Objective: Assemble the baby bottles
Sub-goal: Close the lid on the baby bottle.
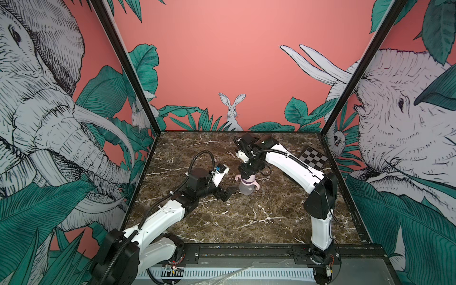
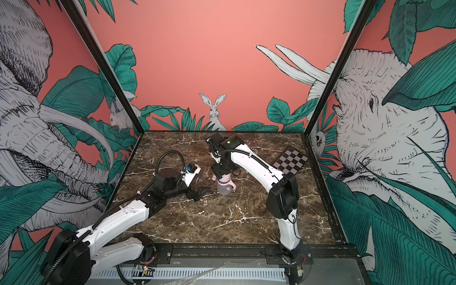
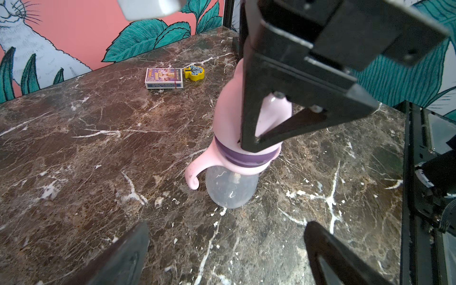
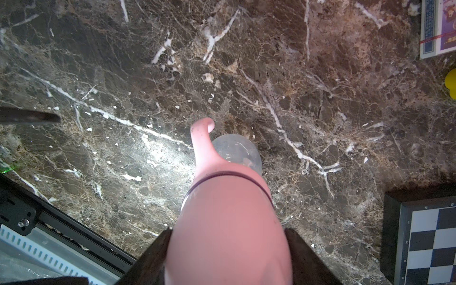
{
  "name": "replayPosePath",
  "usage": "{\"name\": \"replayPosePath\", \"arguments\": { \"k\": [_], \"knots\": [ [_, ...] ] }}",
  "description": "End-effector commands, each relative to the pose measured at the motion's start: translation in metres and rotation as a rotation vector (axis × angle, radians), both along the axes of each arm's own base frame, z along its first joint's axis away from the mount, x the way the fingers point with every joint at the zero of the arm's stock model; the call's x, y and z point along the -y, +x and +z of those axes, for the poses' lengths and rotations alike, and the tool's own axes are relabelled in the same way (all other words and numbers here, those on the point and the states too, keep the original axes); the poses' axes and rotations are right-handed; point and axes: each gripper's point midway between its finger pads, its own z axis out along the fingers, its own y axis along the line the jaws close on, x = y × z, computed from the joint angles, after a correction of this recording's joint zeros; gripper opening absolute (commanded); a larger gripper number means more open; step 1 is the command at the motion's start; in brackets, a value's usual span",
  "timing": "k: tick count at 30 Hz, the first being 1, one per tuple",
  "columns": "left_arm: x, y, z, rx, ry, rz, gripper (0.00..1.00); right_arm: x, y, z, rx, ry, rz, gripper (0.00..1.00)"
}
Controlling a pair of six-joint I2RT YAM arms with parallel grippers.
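Bottle [image 1: 246, 188]: upright on the table [image 1: 246, 222], near centre and a little toward 12 o'clock in both top views, with the cap [image 3: 229, 111] on top and the collar [image 3: 209, 162] beneath it.
Right gripper [image 4: 228, 232]: stands over the bottle with a finger against each flank of the cap. Whether it squeezes or only brackets the cap I cannot tell.
Left gripper [image 1: 227, 192]: jaws wide apart and holding nothing, raised at the bottle's 8 o'clock, near but not touching.
Step, as I judge: seating the cap and letting go.
Seating check: a purple band [image 3: 237, 155] shows between cap and collar. It looks even on the visible side, so the cap seems level. If it needs more, press straight down without twisting.
Release: part the jaws evenly off both flanks, then rise straight up. A sideways pull could tip so light a bottle.
Handle [image 1: 237, 176]: juts out at the bottle's 9 o'clock, so keep fingers off it.
Backup: the left jaws could close on the clear body if it rocks.
Board [image 1: 313, 158]: at 2 o'clock, well apart, no obstacle.
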Motion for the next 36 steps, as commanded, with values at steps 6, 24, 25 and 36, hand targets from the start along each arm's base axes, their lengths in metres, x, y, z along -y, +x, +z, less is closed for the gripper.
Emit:
{"name": "replayPosePath", "arguments": {
  "k": [6,24,25,36],
  "knots": [
    [-0.001,0.002,-0.001,0.006,0.011,-0.002,1.00,0.006,-0.005,-0.011,0.032,-0.027,-0.011,0.67],
    [0.000,0.003,-0.001,0.004,0.014,-0.004,1.00,0.010,-0.009,-0.016,0.097,0.045,-0.033,0.66],
    [0.000,0.003,-0.001,0.004,0.015,-0.003,1.00,0.009,-0.010,-0.018,0.093,0.046,-0.025,0.66],
    [0.000,0.003,-0.001,0.004,0.016,-0.004,0.99,0.007,-0.019,-0.028,0.075,0.012,0.007,0.67]
  ]
}}
